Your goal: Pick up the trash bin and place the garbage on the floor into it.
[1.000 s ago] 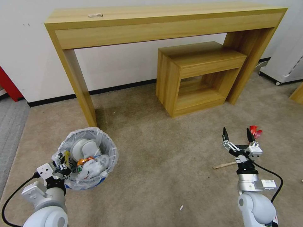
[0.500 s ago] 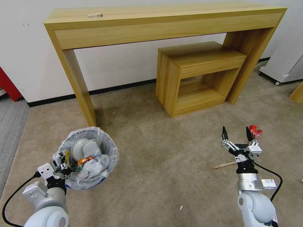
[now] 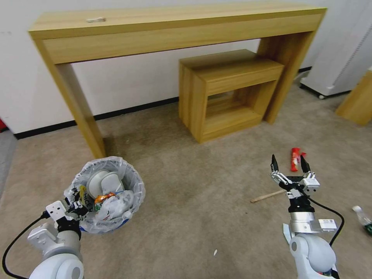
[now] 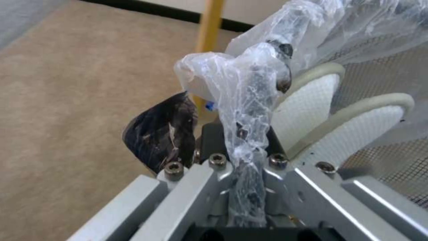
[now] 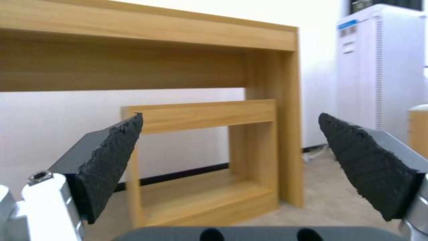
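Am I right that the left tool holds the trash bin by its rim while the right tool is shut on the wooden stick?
Not quite. The left tool does hold the trash bin by its rim, but the right tool is open and empty in the head view; the wooden stick lies on the floor.

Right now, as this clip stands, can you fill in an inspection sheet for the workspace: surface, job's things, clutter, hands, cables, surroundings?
Surface: beige carpet floor, bare in the middle.
Job's things: trash bin with a clear liner, holding white slippers and wrappers. A red wrapper, a wooden stick, a clear bottle and a small white scrap lie on the carpet.
Clutter: a small pale item on the long table.
Hands: left hand shut on the bin's rim and liner; right hand open, raised above the carpet near the red wrapper.
Cables: a black cable loops beside each wrist.
Surroundings: long wooden table, small wooden table under it, white cabinet at the right.
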Controlling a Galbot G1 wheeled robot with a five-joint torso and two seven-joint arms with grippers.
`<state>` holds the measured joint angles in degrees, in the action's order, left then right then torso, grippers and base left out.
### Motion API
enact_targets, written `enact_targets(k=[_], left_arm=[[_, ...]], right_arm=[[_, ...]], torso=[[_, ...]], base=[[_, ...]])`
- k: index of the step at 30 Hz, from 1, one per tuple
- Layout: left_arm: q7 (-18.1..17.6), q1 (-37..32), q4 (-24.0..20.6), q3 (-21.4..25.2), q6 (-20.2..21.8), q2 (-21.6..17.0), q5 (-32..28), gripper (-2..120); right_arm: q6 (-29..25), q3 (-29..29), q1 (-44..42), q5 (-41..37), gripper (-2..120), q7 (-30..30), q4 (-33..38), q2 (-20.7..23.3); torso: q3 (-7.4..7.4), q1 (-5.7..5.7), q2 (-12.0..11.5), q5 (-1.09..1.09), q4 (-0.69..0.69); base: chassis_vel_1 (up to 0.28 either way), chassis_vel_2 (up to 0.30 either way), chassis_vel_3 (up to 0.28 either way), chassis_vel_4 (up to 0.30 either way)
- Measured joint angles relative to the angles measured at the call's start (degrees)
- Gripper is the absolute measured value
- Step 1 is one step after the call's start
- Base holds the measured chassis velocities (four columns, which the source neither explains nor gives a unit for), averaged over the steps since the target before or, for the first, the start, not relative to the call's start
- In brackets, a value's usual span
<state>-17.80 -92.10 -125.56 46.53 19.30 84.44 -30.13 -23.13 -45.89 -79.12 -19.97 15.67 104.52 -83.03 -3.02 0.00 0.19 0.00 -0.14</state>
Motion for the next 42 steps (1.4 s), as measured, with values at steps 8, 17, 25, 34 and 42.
enact_targets(k=[8,17,25,34,42], left_arm=[[0.2,0.2,0.5,-0.1,-0.2,-0.2,-0.1,1],[0.3,0.3,0.8,-0.1,-0.2,-0.2,-0.3,1],[0.4,0.5,1.0,-0.4,-0.2,-0.1,-0.3,1],[0.4,0.4,1.0,-0.4,-0.2,0.1,-0.3,1],[0.4,0.2,0.8,-0.4,-0.4,0.2,-0.3,1]], right_arm=[[-0.1,-0.1,0.0,0.0,100,0.0,0.0,-0.1],[-0.1,-0.1,0.1,0.2,100,0.0,0.0,-0.3],[-0.1,-0.5,0.0,0.0,100,-0.1,-0.1,-0.2],[-0.2,-0.6,-0.1,-0.1,100,-0.1,-0.1,-0.1],[-0.6,-0.5,0.0,-0.2,100,-0.1,-0.1,-0.1]], torso=[[0.00,0.00,0.0,-0.01,0.01],[0.00,0.00,0.0,0.00,0.01],[0.00,0.00,0.0,0.00,0.00],[0.00,0.00,0.0,0.00,0.01],[0.00,0.00,0.0,0.00,0.01]], base=[[-0.096,-0.107,-0.102,-0.107],[-0.132,-0.118,-0.124,-0.137],[-0.132,-0.120,-0.126,-0.126],[-0.121,-0.124,-0.126,-0.120],[-0.123,-0.127,-0.135,-0.124]])
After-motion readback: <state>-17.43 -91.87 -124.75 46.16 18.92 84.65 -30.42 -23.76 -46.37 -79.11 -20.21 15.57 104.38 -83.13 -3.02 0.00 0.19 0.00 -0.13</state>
